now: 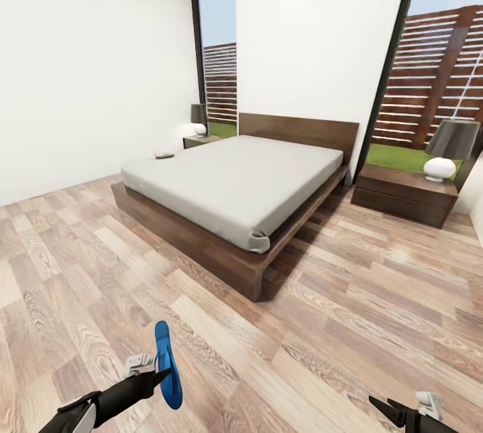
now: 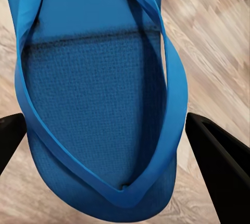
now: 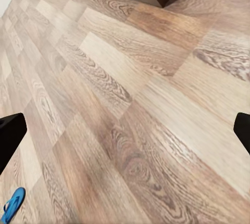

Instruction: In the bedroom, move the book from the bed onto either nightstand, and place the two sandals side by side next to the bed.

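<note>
The left end effector (image 1: 158, 374), low in the head view, is clamped on a blue sandal (image 1: 168, 366) held edge-up above the wood-plank floor (image 1: 322, 352). The right end effector (image 1: 396, 409) stands spread apart, empty. Ahead, the bed (image 1: 235, 184) sits between two nightstands (image 1: 404, 193), each bearing a lamp (image 1: 448, 149). The book (image 1: 164, 155) lies on the mattress's left edge. A second sandal (image 3: 11, 204) lies on the floor.

Blue sandal (image 1: 168, 366), wood-grain floor (image 1: 322, 325) — seemingly grey mattress (image 1: 235, 178)
</note>
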Tool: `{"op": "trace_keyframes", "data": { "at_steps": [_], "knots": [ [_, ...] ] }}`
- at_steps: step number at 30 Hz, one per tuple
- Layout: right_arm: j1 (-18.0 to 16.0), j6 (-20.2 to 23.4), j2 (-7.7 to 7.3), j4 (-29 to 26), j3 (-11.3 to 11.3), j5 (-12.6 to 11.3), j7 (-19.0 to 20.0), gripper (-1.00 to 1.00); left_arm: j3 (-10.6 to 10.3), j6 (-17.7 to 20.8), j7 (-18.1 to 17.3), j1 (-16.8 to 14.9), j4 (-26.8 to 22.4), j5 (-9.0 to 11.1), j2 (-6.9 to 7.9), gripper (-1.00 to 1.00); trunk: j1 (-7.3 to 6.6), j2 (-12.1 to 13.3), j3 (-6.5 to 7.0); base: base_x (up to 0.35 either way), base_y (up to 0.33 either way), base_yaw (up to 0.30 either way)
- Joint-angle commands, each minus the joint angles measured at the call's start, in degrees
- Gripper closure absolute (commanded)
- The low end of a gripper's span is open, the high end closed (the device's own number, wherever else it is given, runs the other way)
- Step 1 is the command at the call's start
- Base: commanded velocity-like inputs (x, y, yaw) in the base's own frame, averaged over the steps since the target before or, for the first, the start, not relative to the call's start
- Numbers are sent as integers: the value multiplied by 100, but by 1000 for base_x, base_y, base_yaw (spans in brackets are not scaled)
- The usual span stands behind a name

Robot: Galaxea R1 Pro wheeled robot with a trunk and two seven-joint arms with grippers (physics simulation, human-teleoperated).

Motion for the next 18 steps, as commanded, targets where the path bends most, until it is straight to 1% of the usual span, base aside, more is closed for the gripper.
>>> {"op": "trace_keyframes", "data": {
  "at_steps": [1,18],
  "knots": [
    [-3,60,0,1,-5,-40,19,-100,19,58,-25,-4,1,37,-1,100,-1,-2,-5,0,0,0],
    [-3,60,0,4,-4,-40,19,-100,19,58,-19,-2,1,41,-1,100,-1,-2,-5,0,0,0]
  ]
}}
